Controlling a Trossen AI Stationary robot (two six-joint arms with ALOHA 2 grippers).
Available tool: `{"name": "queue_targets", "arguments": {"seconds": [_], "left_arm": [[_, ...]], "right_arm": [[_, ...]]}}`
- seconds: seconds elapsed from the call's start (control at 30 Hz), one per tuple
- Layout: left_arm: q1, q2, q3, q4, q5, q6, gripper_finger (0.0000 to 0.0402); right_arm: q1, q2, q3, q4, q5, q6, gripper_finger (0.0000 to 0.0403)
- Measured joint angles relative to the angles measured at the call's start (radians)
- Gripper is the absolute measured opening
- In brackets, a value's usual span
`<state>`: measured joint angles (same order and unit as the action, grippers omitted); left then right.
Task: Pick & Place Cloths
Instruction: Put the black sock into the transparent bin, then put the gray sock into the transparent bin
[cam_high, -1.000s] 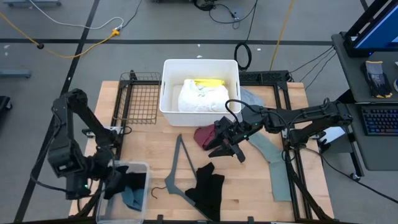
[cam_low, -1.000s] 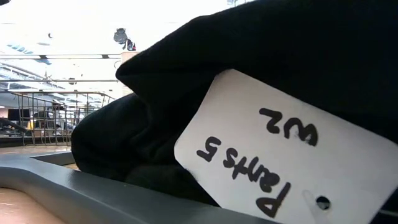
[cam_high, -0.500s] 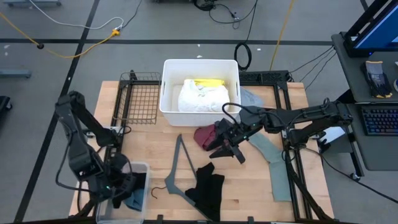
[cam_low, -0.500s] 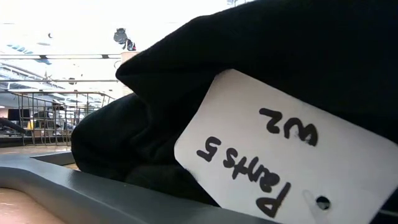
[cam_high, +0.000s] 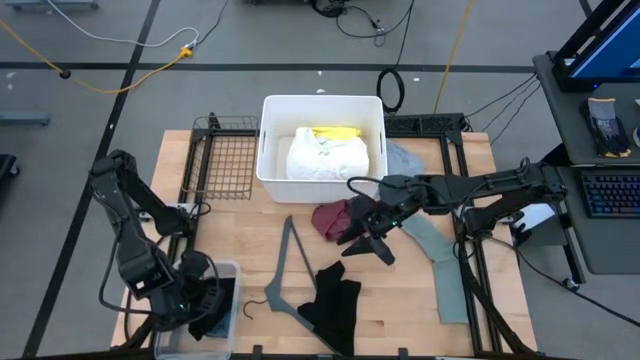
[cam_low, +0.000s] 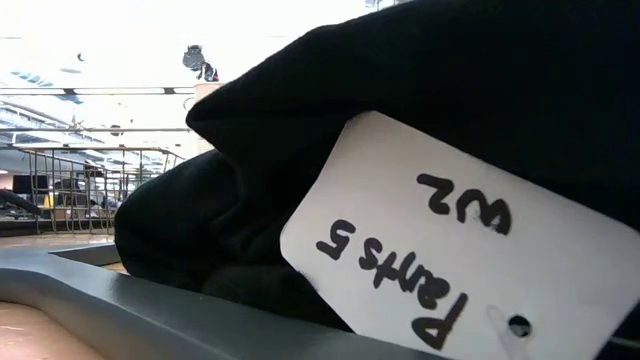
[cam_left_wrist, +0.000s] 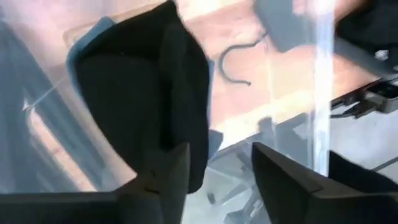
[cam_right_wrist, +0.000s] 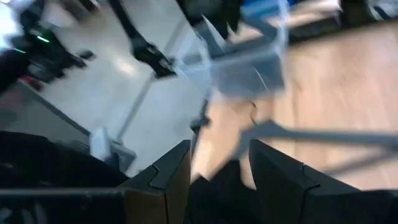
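Your left claw (cam_high: 205, 305) hangs over the clear bin (cam_high: 232, 268), fingers parted and empty; just under it lie one black cloth (cam_left_wrist: 143, 93) and one teal-blue cloth (cam_left_wrist: 96, 28). Your right claw (cam_high: 368, 238) stands half open, empty, beside the maroon cloth (cam_high: 328, 217) on the desk (cam_high: 400, 300). I judge it soft and light; pinch a raised fold

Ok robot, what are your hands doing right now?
Left gripper open over clear bin. Right gripper open, empty, beside maroon cloth. Hanger lies nearby.
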<state>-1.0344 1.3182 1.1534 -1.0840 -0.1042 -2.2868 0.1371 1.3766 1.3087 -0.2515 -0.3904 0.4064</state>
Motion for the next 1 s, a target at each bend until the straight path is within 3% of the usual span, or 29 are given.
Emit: {"name": "queue_targets", "arguments": {"seconds": [0.23,0.43,0.7,1.0], "left_arm": [[0.0,-0.027,0.0,0.082,0.035,0.042,0.0248],[0.0,-0.075,0.001,0.113,-0.064,0.062,0.027],[0.024,-0.142,0.002,0.113,-0.315,0.211,0.0271],[0.084,-0.186,0.002,0.119,-0.639,0.518,0.0271]], "right_arm": [[0.0,0.0,0.0,-0.336,0.152,-0.014,0.0155],[0.0,0.0,0.0,-0.67,0.31,-0.053,0.0155],[0.001,0.0,0.0,-0.978,0.368,-0.008,0.0155],[0.001,0.0,0.0,-1.18,0.395,0.112,0.0156]]}}
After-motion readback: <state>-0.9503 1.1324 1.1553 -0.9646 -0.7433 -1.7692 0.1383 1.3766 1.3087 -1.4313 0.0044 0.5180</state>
